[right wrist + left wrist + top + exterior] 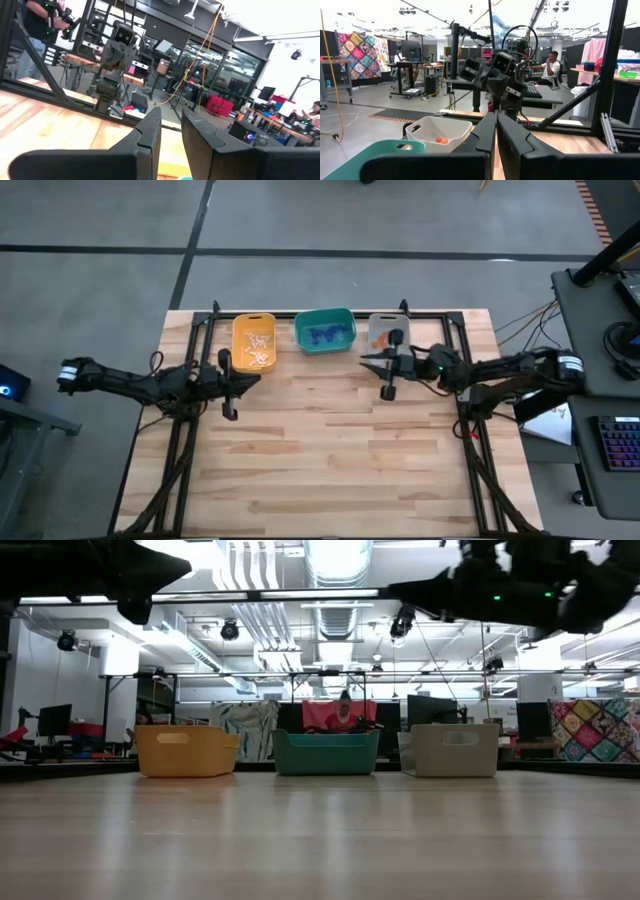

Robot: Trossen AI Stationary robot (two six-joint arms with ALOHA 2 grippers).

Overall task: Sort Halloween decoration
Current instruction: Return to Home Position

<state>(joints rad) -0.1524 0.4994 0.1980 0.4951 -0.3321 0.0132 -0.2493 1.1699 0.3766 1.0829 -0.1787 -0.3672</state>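
My left claw point(250, 378) is pressed together and my right claw point(366, 360) is a little spread. Both hang over the bare table point(330, 460), near the front edges of the bins point(235, 330). The trinkets point(325, 335) lie inside the bins.

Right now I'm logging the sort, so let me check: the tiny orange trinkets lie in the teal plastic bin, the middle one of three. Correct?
Not quite. The tiny orange trinkets lie in the pale grey plastic bin at the row's right end, as the high view shows. The teal plastic bin is indeed the middle one of three, but holds purple-blue trinkets.
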